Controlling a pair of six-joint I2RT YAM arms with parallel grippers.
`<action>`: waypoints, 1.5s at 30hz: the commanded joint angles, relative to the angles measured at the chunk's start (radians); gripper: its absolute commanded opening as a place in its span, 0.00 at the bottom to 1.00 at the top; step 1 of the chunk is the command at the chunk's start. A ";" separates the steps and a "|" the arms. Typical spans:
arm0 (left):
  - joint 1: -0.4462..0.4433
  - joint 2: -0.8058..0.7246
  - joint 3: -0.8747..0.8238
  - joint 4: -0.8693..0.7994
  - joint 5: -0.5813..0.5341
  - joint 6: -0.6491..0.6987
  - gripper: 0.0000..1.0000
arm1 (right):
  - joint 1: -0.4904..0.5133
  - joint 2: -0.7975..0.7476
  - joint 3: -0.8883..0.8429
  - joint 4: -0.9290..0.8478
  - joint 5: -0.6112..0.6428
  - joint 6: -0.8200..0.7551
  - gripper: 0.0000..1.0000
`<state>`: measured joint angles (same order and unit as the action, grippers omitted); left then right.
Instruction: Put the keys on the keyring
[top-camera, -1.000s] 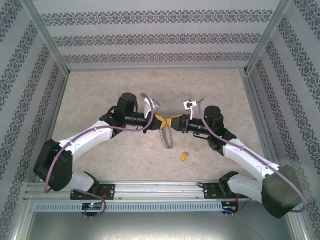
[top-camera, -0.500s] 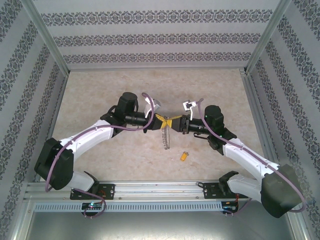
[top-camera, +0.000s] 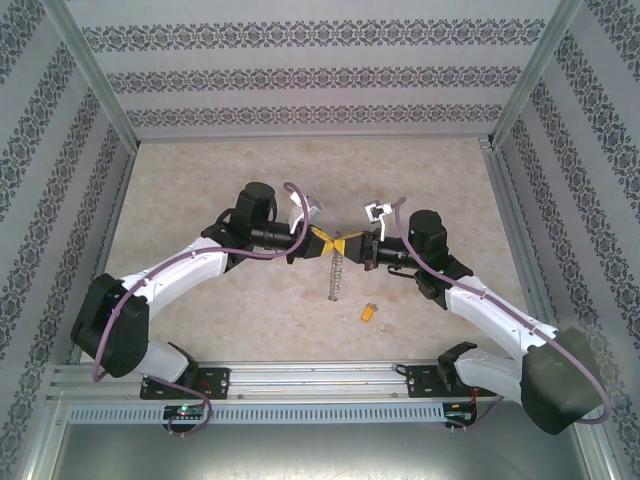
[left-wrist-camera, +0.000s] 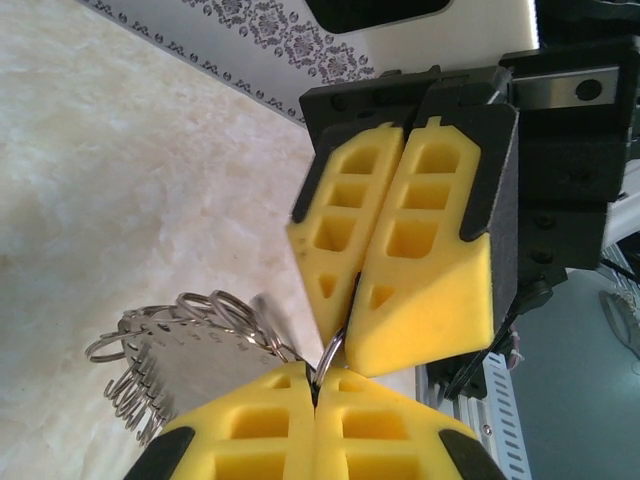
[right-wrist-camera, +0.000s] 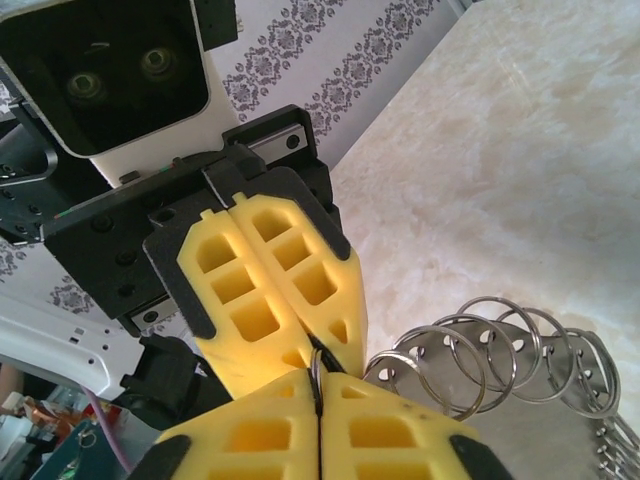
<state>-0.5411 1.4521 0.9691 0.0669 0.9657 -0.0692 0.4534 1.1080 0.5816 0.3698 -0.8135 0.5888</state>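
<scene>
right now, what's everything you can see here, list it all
keyring: one, grey metal, hanging edge-on between the two pincers over the middle of the table
small split rings: several, silver, attached along the keyring
key: one, yellow-orange, lying on the table apart from the keyring, on the right arm's side
table: one, beige marbled
walls: three, grey-and-white patterned, around the table
mounting rail: one, silver, near edge under the arm bases
left pincer: one, yellow fingers, shut on the keyring's top
right pincer: one, yellow fingers, shut on the keyring tip to tip with the left
</scene>
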 joint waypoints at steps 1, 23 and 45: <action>0.005 0.004 0.039 0.034 0.017 -0.003 0.00 | 0.002 0.006 0.038 0.005 -0.030 -0.014 0.00; 0.021 -0.065 0.018 0.075 -0.335 -0.106 0.70 | -0.047 0.056 0.027 0.242 0.022 -0.141 0.00; 0.186 0.046 -0.150 0.663 0.047 -0.605 0.50 | -0.009 0.211 0.066 0.360 0.011 -0.096 0.00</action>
<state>-0.3580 1.4952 0.8261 0.6529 0.9565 -0.6411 0.4351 1.3045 0.6071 0.6571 -0.7906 0.4900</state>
